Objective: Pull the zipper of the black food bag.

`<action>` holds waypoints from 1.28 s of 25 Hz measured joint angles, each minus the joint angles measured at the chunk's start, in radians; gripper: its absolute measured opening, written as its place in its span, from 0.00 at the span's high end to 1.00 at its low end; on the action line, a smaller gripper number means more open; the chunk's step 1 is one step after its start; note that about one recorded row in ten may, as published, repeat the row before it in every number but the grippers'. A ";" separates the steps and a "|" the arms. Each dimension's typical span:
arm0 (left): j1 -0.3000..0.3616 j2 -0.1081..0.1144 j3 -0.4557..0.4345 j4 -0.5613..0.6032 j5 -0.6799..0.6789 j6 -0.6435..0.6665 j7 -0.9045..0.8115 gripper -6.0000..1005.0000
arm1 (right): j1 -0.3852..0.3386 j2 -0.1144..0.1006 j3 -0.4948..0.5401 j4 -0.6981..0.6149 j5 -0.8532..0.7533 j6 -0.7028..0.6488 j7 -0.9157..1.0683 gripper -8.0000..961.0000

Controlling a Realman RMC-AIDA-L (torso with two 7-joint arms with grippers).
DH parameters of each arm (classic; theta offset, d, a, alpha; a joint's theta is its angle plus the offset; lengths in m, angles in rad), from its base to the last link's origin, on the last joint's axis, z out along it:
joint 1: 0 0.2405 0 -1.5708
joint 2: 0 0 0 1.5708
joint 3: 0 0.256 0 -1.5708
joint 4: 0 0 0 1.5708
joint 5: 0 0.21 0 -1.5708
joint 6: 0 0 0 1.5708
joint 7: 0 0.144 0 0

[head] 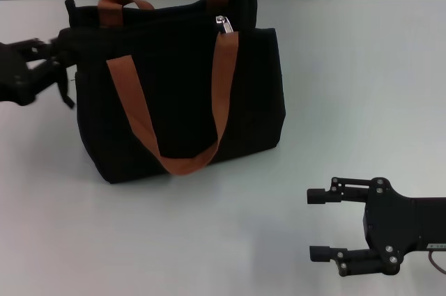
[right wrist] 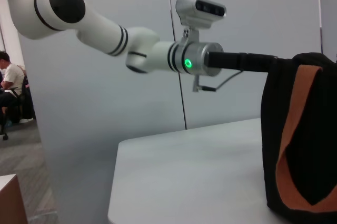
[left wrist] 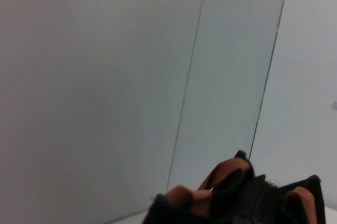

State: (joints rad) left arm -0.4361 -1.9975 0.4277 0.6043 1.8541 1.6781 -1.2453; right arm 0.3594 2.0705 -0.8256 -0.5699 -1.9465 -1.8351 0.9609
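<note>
Two grippers are showing: left gripper (head: 61, 56) is clamping the black food bag (head: 181, 94) at upper left; right gripper (head: 319, 225) is waiting spread-fingered at lower right. Zipper (head: 224, 25) is sitting top centre.

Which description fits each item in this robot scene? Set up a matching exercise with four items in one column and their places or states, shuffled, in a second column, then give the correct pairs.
Items:
1. zipper pull
2. left hand
3. right hand
4. front handle

Descriptions:
A. open, low over the table, apart from the black food bag
B. rust-orange, hanging in a loop down the bag's front
C. silver, at the top of the bag, toward its right end
D. at the bag's left upper end

Pairs: 1-C, 2-D, 3-A, 4-B
</note>
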 joint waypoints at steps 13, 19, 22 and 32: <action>-0.001 0.077 0.006 0.083 -0.019 0.298 -0.117 0.39 | 0.003 0.005 0.002 0.001 0.005 0.055 0.004 0.22; 0.011 -0.005 0.204 0.047 -0.008 0.308 0.128 0.18 | 0.012 0.006 0.001 0.001 0.006 0.057 0.003 0.22; 0.019 -0.031 0.292 -0.022 0.030 0.264 0.230 0.17 | 0.014 0.006 -0.005 0.009 0.006 0.057 0.003 0.22; 0.052 -0.059 0.312 -0.113 0.147 0.157 0.348 0.17 | 0.034 0.007 -0.018 0.044 -0.001 0.081 -0.005 0.22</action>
State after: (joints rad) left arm -0.3844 -2.0562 0.7397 0.4909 2.0016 1.8348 -0.8973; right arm 0.3933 2.0772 -0.8434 -0.5257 -1.9471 -1.7537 0.9560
